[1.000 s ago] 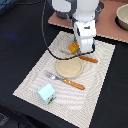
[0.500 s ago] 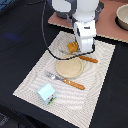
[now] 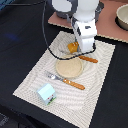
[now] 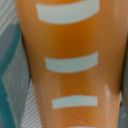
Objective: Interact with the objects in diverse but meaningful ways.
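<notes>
A golden bread loaf [image 4: 70,65] with white score marks fills the wrist view, pressed between dark finger edges at both sides. In the exterior view the loaf [image 3: 73,47] peeks out beside my gripper [image 3: 78,49], which is low over the far part of the striped placemat [image 3: 30,82] and shut on the loaf. A pale blue-white carton [image 3: 46,93] stands near the mat's front corner, well away from the gripper.
A round tan plate [image 3: 69,68] lies mid-mat. A fork with an orange handle [image 3: 66,80] lies in front of it, and an orange-handled knife [image 3: 88,59] behind it. A bowl [image 3: 122,16] sits on the brown board at the back right. A black cable loops over the mat.
</notes>
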Tool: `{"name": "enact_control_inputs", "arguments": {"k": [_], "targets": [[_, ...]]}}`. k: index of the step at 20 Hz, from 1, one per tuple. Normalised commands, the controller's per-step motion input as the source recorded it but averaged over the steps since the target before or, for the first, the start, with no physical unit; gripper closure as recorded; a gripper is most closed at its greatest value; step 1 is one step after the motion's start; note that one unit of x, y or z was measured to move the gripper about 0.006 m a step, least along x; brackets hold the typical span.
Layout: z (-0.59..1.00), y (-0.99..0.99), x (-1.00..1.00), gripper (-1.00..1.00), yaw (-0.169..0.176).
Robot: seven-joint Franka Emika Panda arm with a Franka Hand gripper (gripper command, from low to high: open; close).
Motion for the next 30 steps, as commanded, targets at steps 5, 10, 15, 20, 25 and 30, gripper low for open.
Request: {"name": "enact_control_inputs", "arguments": {"k": [5, 10, 15, 20, 25, 30], "targets": [[1.00, -0.10, 0.08, 1.00, 0.011], [0.74, -0.51, 0.37, 1.00, 0.009], [0.36, -0.75, 0.48, 1.00, 0.014], [0.14, -0.81, 0.49, 1.00, 0.007], [-0.01, -0.79, 0.41, 1.00, 0.001], [-0.16, -0.67, 0.26, 1.00, 0.005]]}}
